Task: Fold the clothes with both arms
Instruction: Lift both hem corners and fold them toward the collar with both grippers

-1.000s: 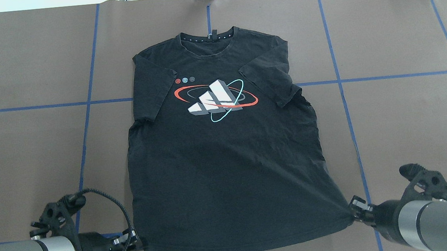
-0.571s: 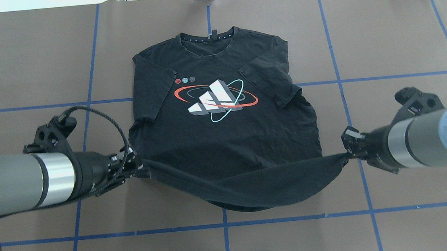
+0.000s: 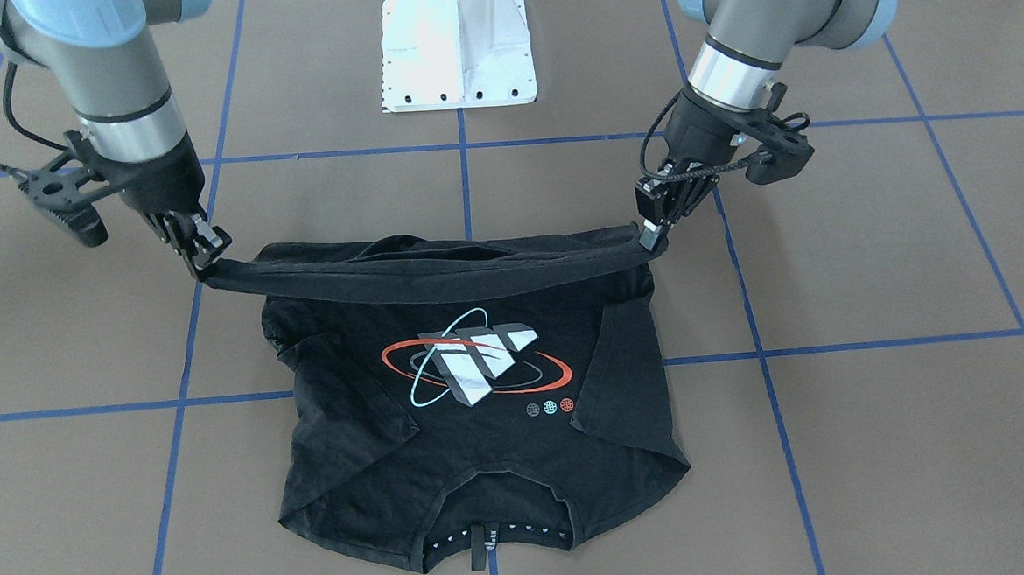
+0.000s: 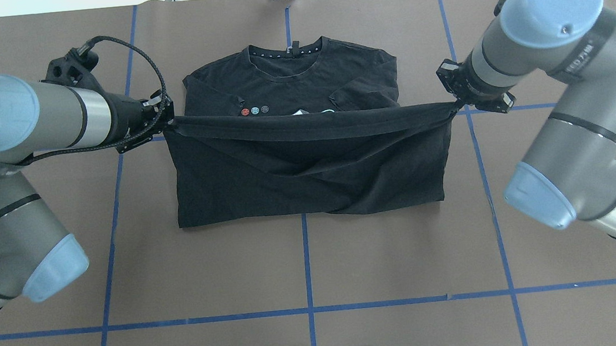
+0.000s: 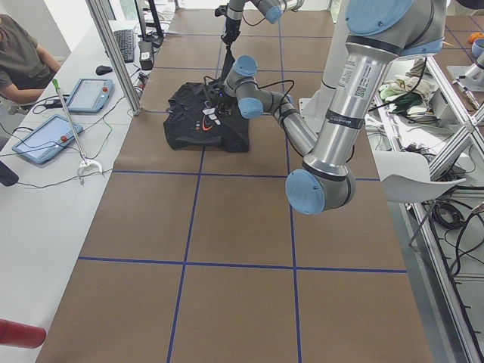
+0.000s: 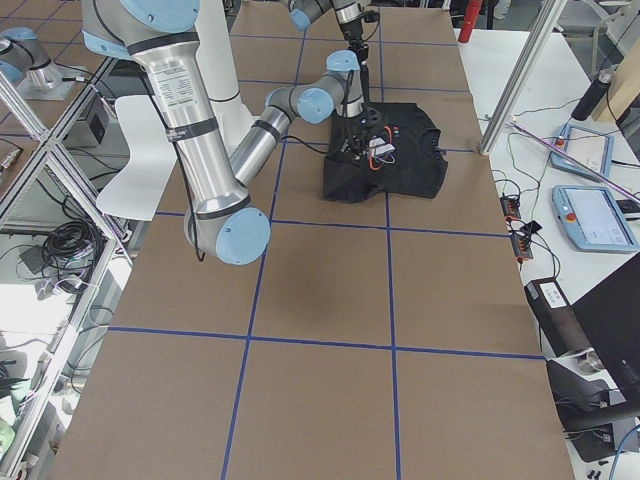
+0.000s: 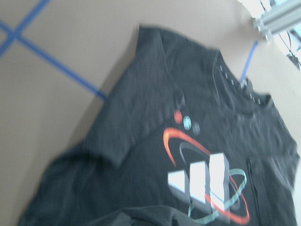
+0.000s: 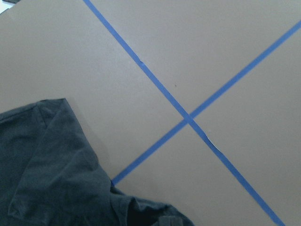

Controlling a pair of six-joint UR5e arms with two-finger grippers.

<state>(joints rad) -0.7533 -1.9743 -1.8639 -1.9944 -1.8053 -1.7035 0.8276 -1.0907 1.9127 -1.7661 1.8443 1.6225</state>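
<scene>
The black T-shirt [image 4: 307,162] lies front up, collar [image 4: 287,63] at the far side. Its hem [image 3: 423,270] is lifted and stretched taut between both grippers above the chest. My left gripper [image 4: 171,123] is shut on one hem corner, my right gripper [image 4: 454,105] on the other. In the front-facing view the left gripper [image 3: 652,235] is on the right and the right gripper [image 3: 204,258] on the left, with the orbit logo [image 3: 477,364] under the raised hem. From overhead the hem hides most of the logo; the three dots [image 4: 255,110] still show. The left wrist view shows the logo [image 7: 207,183].
The brown table cover carries a grid of blue tape lines [image 4: 306,262]. The white base plate [image 3: 455,45] sits at the robot's edge. In the exterior left view an operator [image 5: 19,53] sits by tablets [image 5: 41,138] on a side bench.
Both grippers carried the hem corners up from the near table edge toward the collar. The lower half of the shirt is now held up in the air, not yet laid over the chest.
</scene>
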